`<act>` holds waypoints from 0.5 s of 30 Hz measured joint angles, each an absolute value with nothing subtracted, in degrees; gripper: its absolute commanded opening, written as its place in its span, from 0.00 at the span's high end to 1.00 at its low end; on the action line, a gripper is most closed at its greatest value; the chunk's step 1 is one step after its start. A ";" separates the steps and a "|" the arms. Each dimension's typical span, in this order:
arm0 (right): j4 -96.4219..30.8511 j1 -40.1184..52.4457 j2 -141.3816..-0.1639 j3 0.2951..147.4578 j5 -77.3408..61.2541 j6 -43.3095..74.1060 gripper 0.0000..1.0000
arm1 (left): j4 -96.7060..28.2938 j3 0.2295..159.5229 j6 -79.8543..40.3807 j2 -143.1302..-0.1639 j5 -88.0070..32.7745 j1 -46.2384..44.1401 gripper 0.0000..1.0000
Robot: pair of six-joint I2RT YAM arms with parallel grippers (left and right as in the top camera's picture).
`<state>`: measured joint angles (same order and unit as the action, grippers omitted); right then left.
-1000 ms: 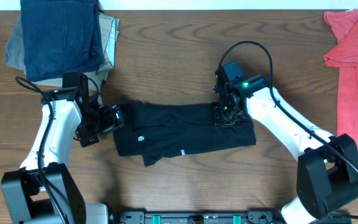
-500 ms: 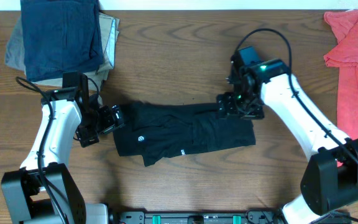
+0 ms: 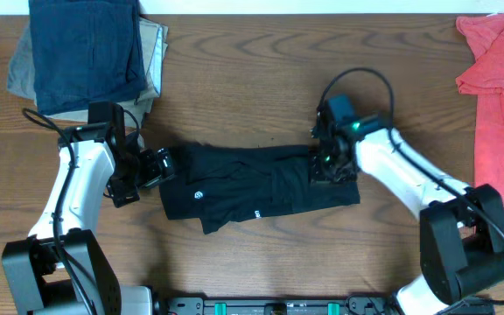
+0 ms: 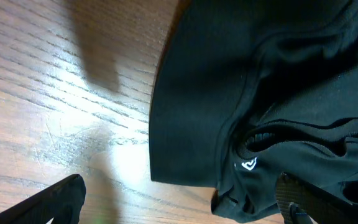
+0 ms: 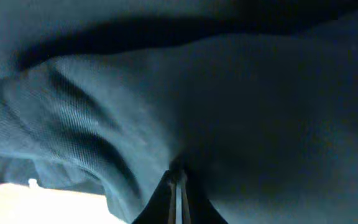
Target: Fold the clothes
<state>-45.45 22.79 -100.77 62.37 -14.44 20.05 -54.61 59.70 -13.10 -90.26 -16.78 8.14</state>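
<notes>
A large black soft-fabric shirt (image 3: 252, 184) lies in the middle of the brown wooden table (image 3: 261, 79), folded into a long band that runs left to right. Its lower left corner juts out in a slanted flap, and the top surface is creased along the middle. A small white logo print (image 3: 199, 195) shows near the left end, and a second small white mark (image 3: 257, 213) sits near the lower edge. In the left wrist view the shirt (image 4: 260, 93) has a smooth curved hem against the wood, with bunched folds to the right of it and the white logo (image 4: 248, 165) low on the cloth.

The left gripper (image 3: 151, 166) sits at the shirt's left end with its claw released. In its own view the two fingers stand wide apart (image 4: 179, 193), with the hem of the cloth between them and nothing clamped. The right gripper (image 3: 326, 166) is just above the shirt's right end, near the upper edge. Its fingers are pressed together (image 5: 178, 180), tips just above the dark cloth (image 5: 229, 93), holding no fabric.

The table (image 4: 55, 93) has a clear wood grain. At its far left corner a dark blue folded garment (image 3: 86, 52) rests on a khaki folded cloth (image 3: 154, 52). A coral-red garment (image 3: 497, 105) is spread along the right edge, well apart from the shirt.
</notes>
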 measured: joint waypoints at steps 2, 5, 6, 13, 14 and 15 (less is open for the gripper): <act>-43.33 23.94 -100.77 59.68 -15.55 21.19 0.96 | -54.63 59.70 -13.10 -90.26 -16.80 8.14 0.02; -41.63 24.99 -100.77 56.47 -16.60 22.98 0.93 | -54.68 59.70 -13.10 -90.26 -16.82 8.14 0.02; -41.50 25.17 -100.77 55.86 -16.80 23.31 0.96 | -54.68 59.70 -13.10 -90.26 -16.82 8.14 0.02; -46.35 25.28 -100.77 56.64 -18.17 24.40 0.99 | -54.65 59.70 -13.10 -90.26 -16.82 8.14 0.02; -47.77 25.19 -100.73 57.47 -18.26 24.43 0.99 | -54.65 59.70 -13.10 -90.26 -16.82 8.14 0.02; -49.23 25.10 -100.60 58.72 -18.28 24.47 0.99 | -54.65 59.70 -13.10 -90.26 -16.80 8.14 0.02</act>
